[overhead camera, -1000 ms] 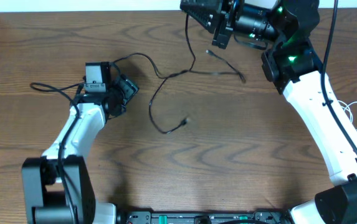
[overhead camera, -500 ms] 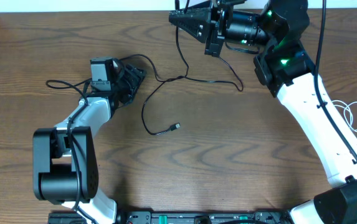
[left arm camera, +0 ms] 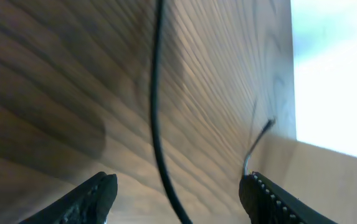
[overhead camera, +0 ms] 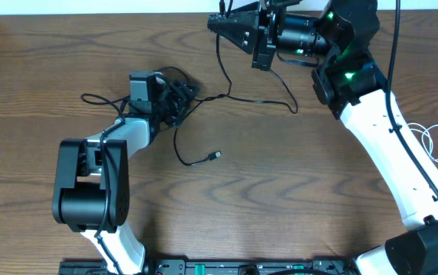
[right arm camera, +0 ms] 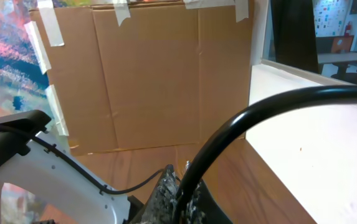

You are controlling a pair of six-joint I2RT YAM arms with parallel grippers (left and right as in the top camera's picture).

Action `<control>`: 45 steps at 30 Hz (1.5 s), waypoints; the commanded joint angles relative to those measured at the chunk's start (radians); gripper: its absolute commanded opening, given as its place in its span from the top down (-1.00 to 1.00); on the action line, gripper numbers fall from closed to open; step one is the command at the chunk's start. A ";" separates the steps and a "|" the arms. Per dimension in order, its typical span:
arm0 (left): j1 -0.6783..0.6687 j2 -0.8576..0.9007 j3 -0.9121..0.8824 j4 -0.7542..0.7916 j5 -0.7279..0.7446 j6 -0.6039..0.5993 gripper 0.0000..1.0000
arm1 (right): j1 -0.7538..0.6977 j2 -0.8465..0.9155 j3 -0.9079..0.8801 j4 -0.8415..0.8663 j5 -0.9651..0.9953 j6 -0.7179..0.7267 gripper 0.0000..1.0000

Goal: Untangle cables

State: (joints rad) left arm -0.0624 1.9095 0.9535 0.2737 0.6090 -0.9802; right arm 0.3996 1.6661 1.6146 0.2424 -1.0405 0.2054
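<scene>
A thin black cable [overhead camera: 228, 95] hangs from my right gripper [overhead camera: 214, 22], which is shut on it high above the table's far edge. From there the cable trails over the wood to a plug [overhead camera: 215, 156]. In the right wrist view the jaws [right arm camera: 182, 182] pinch the black cable [right arm camera: 240, 121]. My left gripper [overhead camera: 189, 95] lies low on the table, open, at the cable's left bend. In the left wrist view the cable [left arm camera: 157, 118] runs between the two fingertips [left arm camera: 98, 191], touching neither. A white cable [overhead camera: 435, 145] lies at the right edge.
A thin black wire [overhead camera: 100, 100] loops in the air left of the left wrist. Taped brown cardboard [right arm camera: 153, 74] stands beyond the table's left edge. Bare wood [overhead camera: 264, 198] stretches across the middle and front of the table.
My left arm has swung right, bringing its open jaws around the cable's bend. The right gripper shifted left with the cable about a second ago and has held still since.
</scene>
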 commanded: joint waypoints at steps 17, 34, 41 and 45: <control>-0.005 0.015 -0.003 -0.012 0.128 -0.080 0.07 | 0.001 -0.024 0.010 -0.003 -0.014 0.011 0.98; -0.054 0.049 -0.003 -0.021 0.214 -0.276 0.29 | 0.001 -0.024 0.010 -0.018 -0.018 0.011 0.98; -0.051 0.049 -0.003 0.025 0.229 -0.255 0.85 | 0.000 -0.024 0.010 -0.039 -0.016 0.011 0.98; -0.027 0.049 -0.003 0.048 0.277 -0.109 0.85 | -0.020 -0.024 0.010 -0.045 0.034 0.081 0.98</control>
State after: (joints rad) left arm -0.1131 1.9488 0.9527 0.3107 0.8295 -1.2072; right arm 0.3958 1.6661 1.6146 0.1982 -1.0466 0.2230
